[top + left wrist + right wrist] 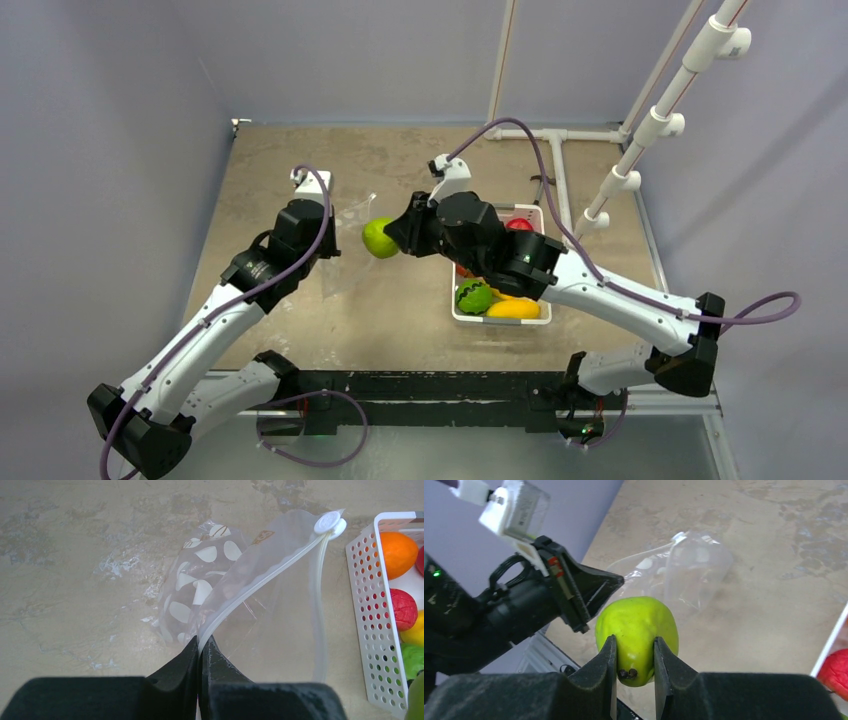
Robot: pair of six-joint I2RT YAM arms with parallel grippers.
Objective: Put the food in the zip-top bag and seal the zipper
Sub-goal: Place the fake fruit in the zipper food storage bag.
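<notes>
Likely light, slick yellow-green fruit [636, 622] clamped mid-body by right end effector [634, 647]; flimsy zip-top bag [260, 615] pinched at zipper [260, 574] by left end effector [201, 647].

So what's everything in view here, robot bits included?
zip-top bag: one, clear, held above the table left of the basket
zipper: one, pale, along the bag's mouth
basket: one, white, perforated, right of the bag
orange fruit, two red fruits, yellow fruit, striped green fruit: seen, in the basket
yellow-green fruit: one, held above the table
table: one, mottled tan
pipe frame: one, white, far right
left fingers: black, shut on the zipper
right fingers: black, gripping the yellow-green fruit
</notes>
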